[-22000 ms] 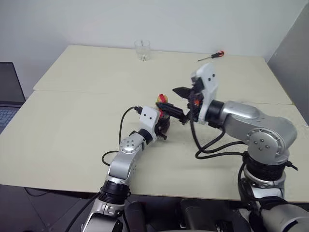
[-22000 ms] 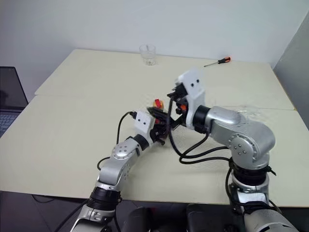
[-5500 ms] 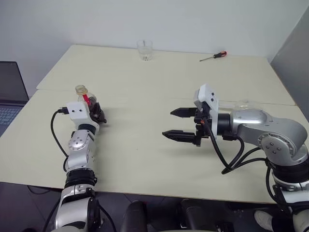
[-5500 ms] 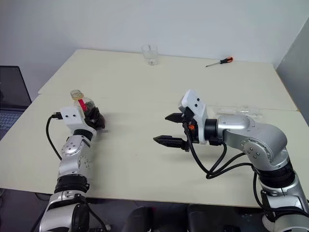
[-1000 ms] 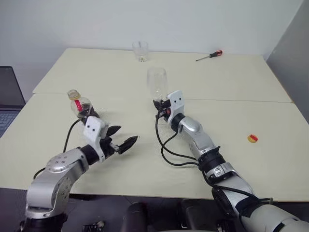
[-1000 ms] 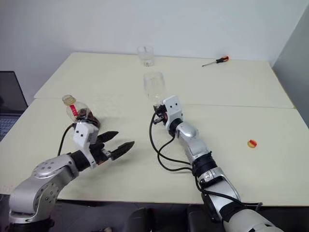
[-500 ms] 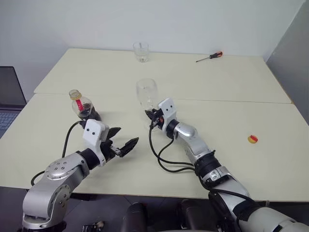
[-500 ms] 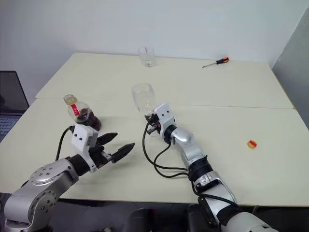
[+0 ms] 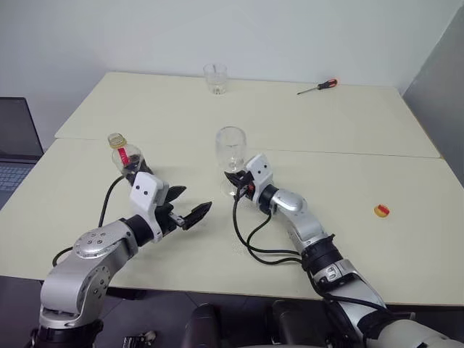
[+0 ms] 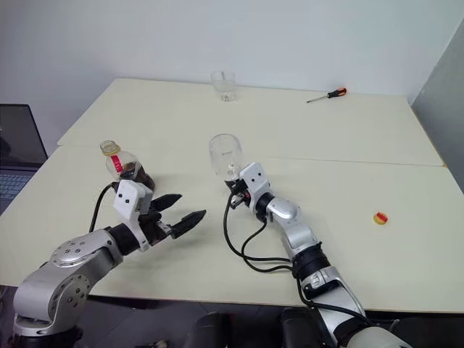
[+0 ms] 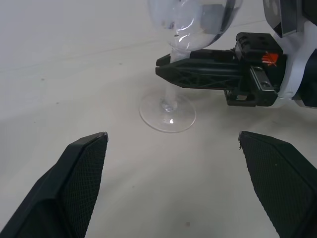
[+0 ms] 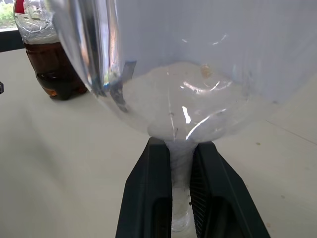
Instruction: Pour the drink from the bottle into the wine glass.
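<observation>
Between right tool (image 12: pixel 181 198) fingers: wine glass (image 9: pixel 230 148) stem.

The clear stemmed wine glass (image 9: pixel 231 154) stands upright near the middle of the table, its round foot on the surface, its bowl empty, and its thin stem is clamped between two black fingers. The small squat clear plastic bottle (image 9: pixel 125 160) with a red label strip stands upright well apart to its left, without cap, holding dark brown-red drink (image 12: pixel 54 69) in its lower part.

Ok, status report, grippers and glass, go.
Right gripper shut on the wine glass stem, foot on the table. Left gripper open, empty. Bottle uncapped, behind left gripper. Nothing in the way.
</observation>
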Controlling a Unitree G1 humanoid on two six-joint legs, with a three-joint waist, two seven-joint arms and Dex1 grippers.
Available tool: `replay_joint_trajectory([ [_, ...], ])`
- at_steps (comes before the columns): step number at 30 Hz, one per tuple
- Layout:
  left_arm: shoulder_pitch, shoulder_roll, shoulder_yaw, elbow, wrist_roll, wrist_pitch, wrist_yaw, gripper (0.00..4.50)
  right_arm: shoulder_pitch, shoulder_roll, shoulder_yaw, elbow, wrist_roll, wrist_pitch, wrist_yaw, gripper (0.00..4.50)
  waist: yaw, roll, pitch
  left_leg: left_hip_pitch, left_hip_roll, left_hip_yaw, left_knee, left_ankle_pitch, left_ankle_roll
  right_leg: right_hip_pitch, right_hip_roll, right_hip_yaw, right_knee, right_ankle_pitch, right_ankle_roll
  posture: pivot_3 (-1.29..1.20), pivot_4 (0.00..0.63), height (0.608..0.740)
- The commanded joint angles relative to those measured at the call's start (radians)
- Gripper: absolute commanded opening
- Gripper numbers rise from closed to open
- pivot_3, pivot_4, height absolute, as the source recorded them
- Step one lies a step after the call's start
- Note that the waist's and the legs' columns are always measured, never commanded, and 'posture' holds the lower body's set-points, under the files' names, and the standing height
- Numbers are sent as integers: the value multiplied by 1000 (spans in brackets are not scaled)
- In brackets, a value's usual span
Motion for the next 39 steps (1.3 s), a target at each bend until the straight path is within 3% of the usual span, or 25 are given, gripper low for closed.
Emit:
replay_joint_trajectory([
  [1, -15, 13, 8, -13, -4, -23, -7, 4500, 22, -8, 12, 19, -17, 45, 17, 927, 0, 0, 0, 0, 0, 0, 0, 0, 0, 0, 0, 0, 0, 0, 0, 0, 150, 740],
  [12, -20, 20, 9, -1, 0, -27, -14, 4500, 48, -51, 3, -158, 1, 113, 54, 4485, 1, 0, 0, 0, 1, 0, 0, 0, 0, -1, 1, 0, 0, -1, -1, 0, 150, 740],
  [18, 34, -3, 61, -2, 32, -83, 34, 4500, 136, -232, -8, -526, 110, 380, 220, 4485, 3, 0, 0, -1, 1, 0, 0, 0, 0, -1, 0, 0, 0, -1, -2, 0, 150, 740],
  [21, 113, -106, 154, -29, 61, -164, 150, 4500, 152, -422, -50, -720, 237, 566, 374, 4485, 5, 1, 1, -1, 2, 2, 0, 0, 0, -1, -2, 0, 0, -1, -2, 0, 150, 740],
  [28, 258, -221, 197, -2, 181, -340, 261, 4500, -1, -724, -171, -810, 412, 815, 522, 4485, 3, 0, 2, 0, 1, 2, 0, 0, 0, -1, -2, 0, 0, -3, 0, 0, 150, 740],
  [30, 264, -231, 190, 19, 203, -373, 270, 4500, -89, -754, -193, -810, 468, 871, 539, 4485, 3, 0, 1, 1, 1, 1, 0, 0, 0, -1, -1, -1, 0, -6, -7, 0, 150, 740],
  [34, 222, -241, 201, 66, 233, -417, 310, 4500, -265, -737, -232, -813, 587, 960, 547, 4485, 2, 0, 2, 1, 2, 0, -1, 0, 0, -2, 1, -1, 1, -5, -6, 0, 150, 740],
  [39, 164, -202, 213, 157, 243, -445, 290, 4500, -356, -674, -208, -844, 671, 993, 536, 4485, 4, -1, 1, 0, 2, 0, -2, 0, 0, -1, 1, -3, 0, -5, -9, 0, 150, 740],
])
